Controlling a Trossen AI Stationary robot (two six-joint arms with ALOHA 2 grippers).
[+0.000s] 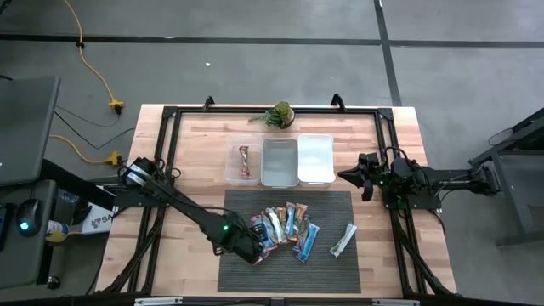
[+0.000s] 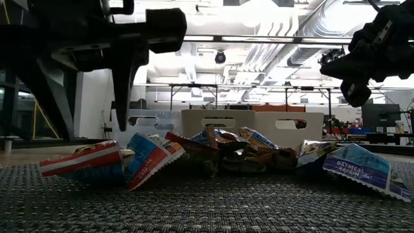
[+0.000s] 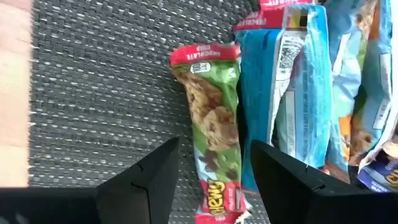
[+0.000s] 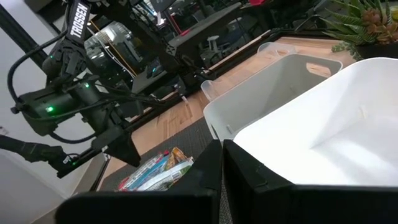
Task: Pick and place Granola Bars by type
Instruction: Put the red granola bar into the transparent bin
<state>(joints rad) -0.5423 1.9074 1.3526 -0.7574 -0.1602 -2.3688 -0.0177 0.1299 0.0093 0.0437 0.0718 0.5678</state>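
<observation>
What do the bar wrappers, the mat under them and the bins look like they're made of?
Granola bars: thin glossy film wrappers, judging by crinkles and sheen. Mat: dark woven, textured, probably vinyl mesh. Bins: smooth plastic, the left one translucent, the other two opaque, seemingly rigid.

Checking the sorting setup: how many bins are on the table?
3, in a row at the table's far side: left bin holding one bar, middle bin, right bin.
</observation>
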